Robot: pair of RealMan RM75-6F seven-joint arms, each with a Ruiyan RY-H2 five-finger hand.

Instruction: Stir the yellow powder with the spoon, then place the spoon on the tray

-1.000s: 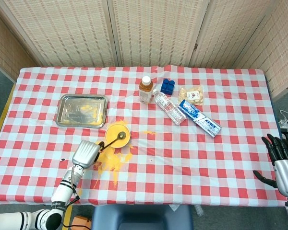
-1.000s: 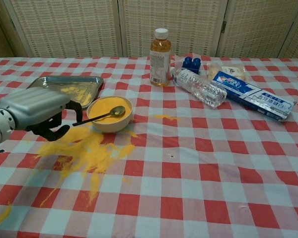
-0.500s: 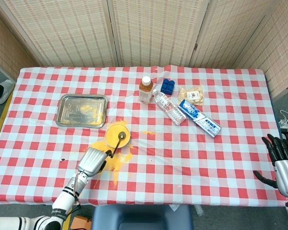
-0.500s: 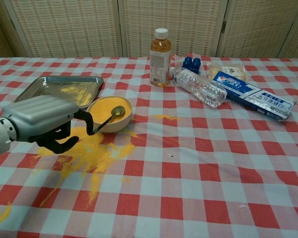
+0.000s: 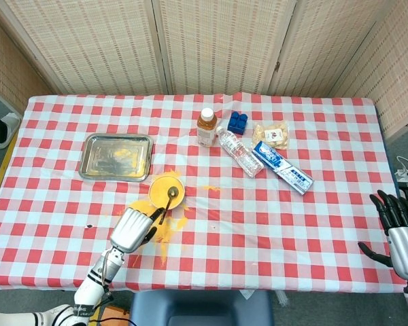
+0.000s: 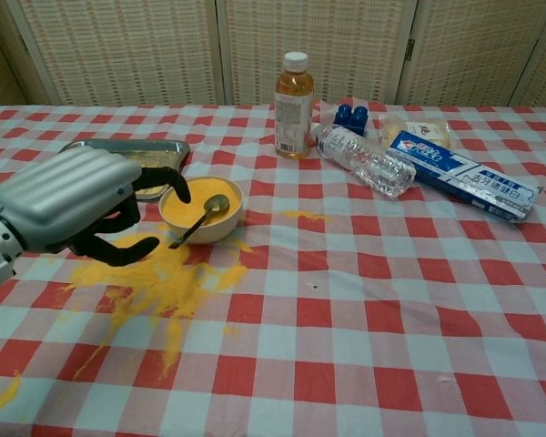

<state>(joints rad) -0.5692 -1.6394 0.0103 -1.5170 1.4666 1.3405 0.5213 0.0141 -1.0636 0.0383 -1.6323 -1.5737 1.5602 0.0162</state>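
Here the left hand point(image 6: 64, 202) hovers knuckles-up — fingers apart, holding nothing — beside the spoon point(image 6: 200, 218).

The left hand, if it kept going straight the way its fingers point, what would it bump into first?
Most likely the bowl of yellow powder. The left hand points toward it from the near side, with the spoon leaning out over the rim. Depth is hard to judge, so the spoon handle might come first.

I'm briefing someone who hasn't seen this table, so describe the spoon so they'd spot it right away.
Find the silver tray on the left of the checked table; just in front of it to the right stands a small bowl of yellow powder with powder spilled beside it. The spoon leans in that bowl, the only slim metal utensil, handle toward the left hand.
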